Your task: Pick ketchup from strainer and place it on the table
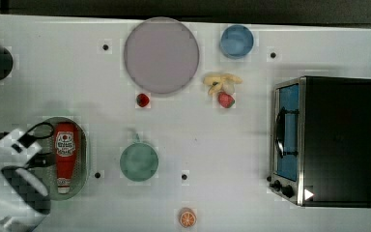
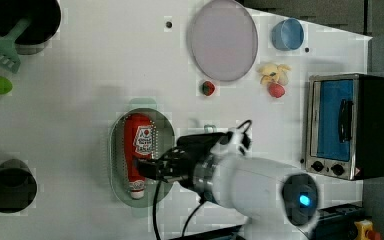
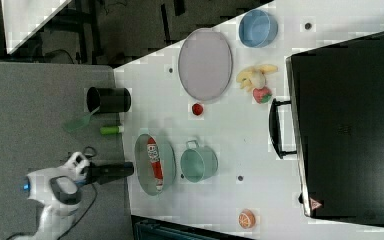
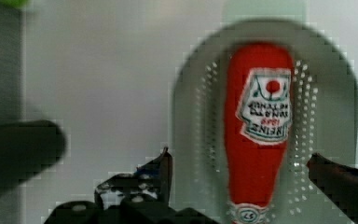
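Observation:
The ketchup (image 1: 65, 153), a red squeeze bottle with a white cap and a red-and-white label, lies flat in the pale green strainer (image 1: 83, 145) at the top view's left. In the wrist view the ketchup (image 4: 257, 140) lies lengthwise on the strainer's perforated bottom (image 4: 200, 116). My gripper (image 4: 247, 175) hangs open above it, one finger (image 4: 161, 170) on each side of the bottle's neck end, touching nothing. The left view shows the gripper (image 2: 147, 169) over the ketchup (image 2: 139, 142) near its cap. The white table (image 1: 222, 140) lies all around.
A green cup (image 1: 139, 162) stands just beside the strainer at the top view's right. Farther off are a lilac plate (image 1: 161, 54), a blue bowl (image 1: 236, 41), two strawberries (image 1: 143, 100), banana pieces (image 1: 221, 81), an orange slice (image 1: 188, 218) and a toaster oven (image 1: 326, 140).

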`<move>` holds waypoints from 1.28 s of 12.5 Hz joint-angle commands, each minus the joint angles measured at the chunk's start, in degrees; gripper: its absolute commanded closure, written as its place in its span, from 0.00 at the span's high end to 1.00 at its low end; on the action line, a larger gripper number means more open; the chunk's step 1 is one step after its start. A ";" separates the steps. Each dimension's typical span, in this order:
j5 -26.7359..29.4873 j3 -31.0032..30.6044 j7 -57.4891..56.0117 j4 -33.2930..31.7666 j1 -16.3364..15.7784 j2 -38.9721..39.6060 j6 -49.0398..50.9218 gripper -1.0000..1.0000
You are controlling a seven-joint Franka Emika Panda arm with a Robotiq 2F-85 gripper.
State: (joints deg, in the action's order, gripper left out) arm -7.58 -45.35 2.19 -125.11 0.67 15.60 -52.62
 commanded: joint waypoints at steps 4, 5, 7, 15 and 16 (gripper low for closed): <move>-12.56 2.01 14.60 -1.57 1.09 10.89 -7.49 1.00; -15.26 2.46 15.23 -1.15 0.91 12.93 -8.24 1.00; -20.16 3.48 18.00 0.34 0.16 16.27 -8.67 1.00; -28.11 7.60 22.97 4.68 -4.81 21.79 -7.41 0.56; -28.03 7.32 22.96 4.65 -4.61 21.07 -7.38 0.56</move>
State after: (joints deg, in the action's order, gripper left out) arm -35.33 -37.57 21.47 -121.64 -3.00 37.40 -60.43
